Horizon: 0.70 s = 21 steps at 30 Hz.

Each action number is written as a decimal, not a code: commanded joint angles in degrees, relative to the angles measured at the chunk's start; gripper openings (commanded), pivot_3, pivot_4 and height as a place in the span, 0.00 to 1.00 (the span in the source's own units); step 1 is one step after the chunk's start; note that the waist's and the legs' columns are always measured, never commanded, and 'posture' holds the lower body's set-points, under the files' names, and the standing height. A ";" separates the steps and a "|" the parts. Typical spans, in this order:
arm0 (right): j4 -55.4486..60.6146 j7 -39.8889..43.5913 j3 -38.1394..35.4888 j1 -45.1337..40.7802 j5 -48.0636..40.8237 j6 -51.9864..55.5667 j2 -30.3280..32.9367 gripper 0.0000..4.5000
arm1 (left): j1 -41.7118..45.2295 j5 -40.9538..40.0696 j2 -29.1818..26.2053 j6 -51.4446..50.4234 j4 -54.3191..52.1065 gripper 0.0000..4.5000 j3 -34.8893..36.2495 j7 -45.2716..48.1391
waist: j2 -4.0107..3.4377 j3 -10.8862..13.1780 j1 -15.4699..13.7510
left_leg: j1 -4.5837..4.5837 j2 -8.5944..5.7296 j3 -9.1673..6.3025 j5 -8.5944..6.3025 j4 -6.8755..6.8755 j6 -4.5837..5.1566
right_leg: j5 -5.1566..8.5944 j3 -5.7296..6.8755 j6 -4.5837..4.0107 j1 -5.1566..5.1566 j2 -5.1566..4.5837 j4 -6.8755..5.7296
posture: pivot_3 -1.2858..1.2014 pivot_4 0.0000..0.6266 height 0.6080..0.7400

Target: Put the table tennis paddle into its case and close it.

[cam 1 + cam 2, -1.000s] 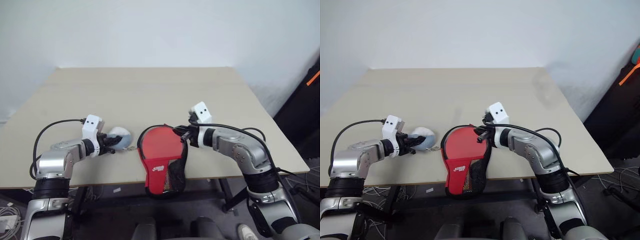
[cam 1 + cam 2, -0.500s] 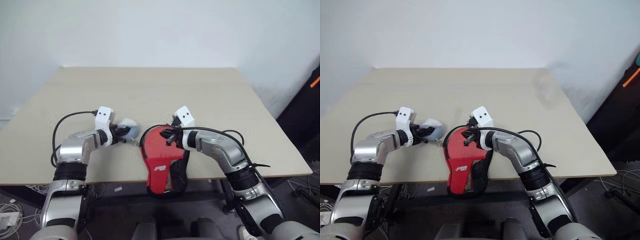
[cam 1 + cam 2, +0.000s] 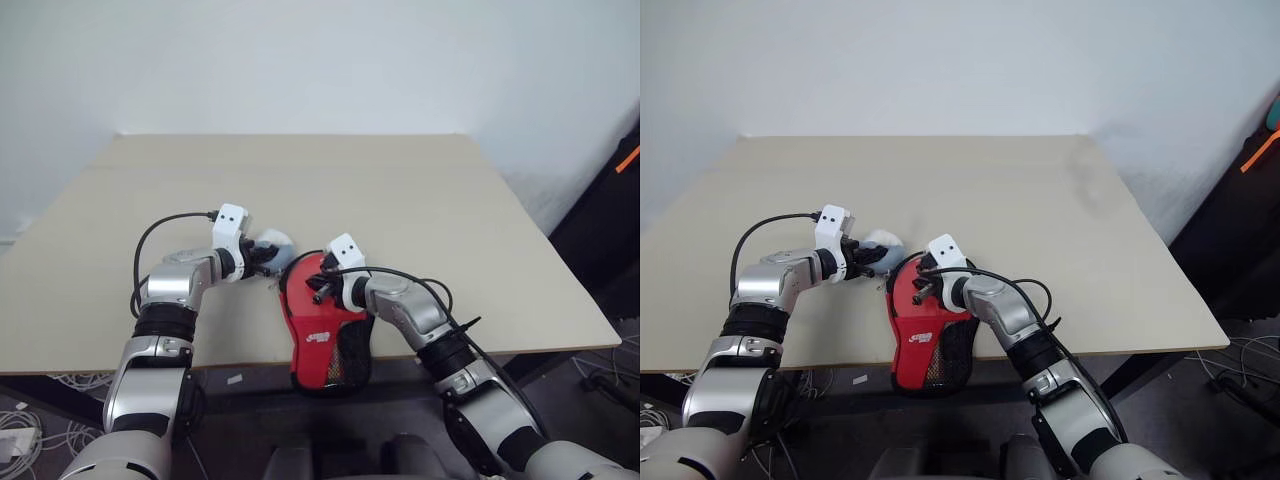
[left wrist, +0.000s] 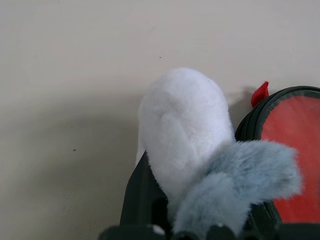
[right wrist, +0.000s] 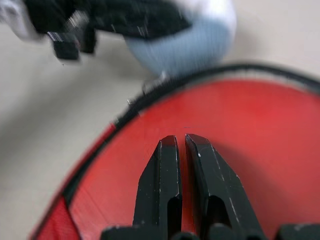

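Note:
The red case (image 3: 306,312) with black edging lies at the table's front edge, its mesh-pocket end (image 3: 350,355) hanging over it. Its face looks flat and closed over; the table tennis paddle is hidden. My right gripper (image 3: 318,287) is shut, and its fingertips (image 5: 169,146) rest low over the case's round red face (image 5: 260,135) with nothing between them. My left gripper (image 3: 262,256) is shut on a fluffy whitish-grey lump (image 4: 185,130) just left of the case's rounded end (image 4: 292,125). A small red tab (image 4: 260,93) sticks out at the case's rim beside the lump.
The beige table (image 3: 400,200) stretches wide behind the case toward a white wall. Its front edge runs under the case near its mesh-pocket end. Black cables (image 3: 160,225) loop off both wrists. A dark object with an orange stripe (image 3: 628,160) stands off the table at the far right.
Both arms drew inward. The left gripper carried the fluffy lump rightward up to the case's rim. The right gripper moved left and down onto the case's red face.

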<state>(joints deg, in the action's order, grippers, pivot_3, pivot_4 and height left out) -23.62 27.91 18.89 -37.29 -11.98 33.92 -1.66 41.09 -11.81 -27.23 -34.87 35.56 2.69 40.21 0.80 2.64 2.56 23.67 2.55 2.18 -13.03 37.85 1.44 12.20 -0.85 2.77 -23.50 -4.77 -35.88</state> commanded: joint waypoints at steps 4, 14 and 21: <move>-1.47 0.59 -1.44 -0.26 1.42 -1.70 -1.08 0.07 | 2.66 0.36 -0.42 1.38 -0.52 0.10 0.25 0.31 | 0.00 0.00 0.01 | -0.01 0.00 -0.01 0.00 0.00 0.00 | 0.00 0.00 0.00 0.00 0.00 -0.02 | 0.52 0.00 1.00; -1.48 1.50 -1.29 0.26 2.80 -1.97 -1.61 0.07 | 4.27 4.12 -0.36 7.43 5.16 0.10 -0.14 -3.18 | 0.00 0.00 0.00 | -0.03 0.00 0.00 0.00 0.00 -0.01 | 0.00 0.00 0.00 0.00 0.00 -0.03 | 0.52 0.00 1.00; -1.47 2.04 -1.41 0.79 3.48 -2.09 -1.85 0.07 | 9.00 6.57 0.43 14.14 15.80 0.10 -0.24 -6.62 | 0.01 -0.01 -0.02 | -0.05 0.00 0.00 0.01 0.01 -0.03 | 0.00 0.01 0.00 0.02 0.00 -0.04 | 0.52 0.00 1.00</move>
<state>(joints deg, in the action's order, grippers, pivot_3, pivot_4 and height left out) -25.17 29.72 17.88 -36.94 -8.90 31.84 -3.35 47.33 -6.85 -26.63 -23.50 50.36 2.37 35.91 0.81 2.64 2.54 23.62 2.55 2.17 -13.02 37.85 1.42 12.20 -0.84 2.77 -23.48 -4.77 -35.92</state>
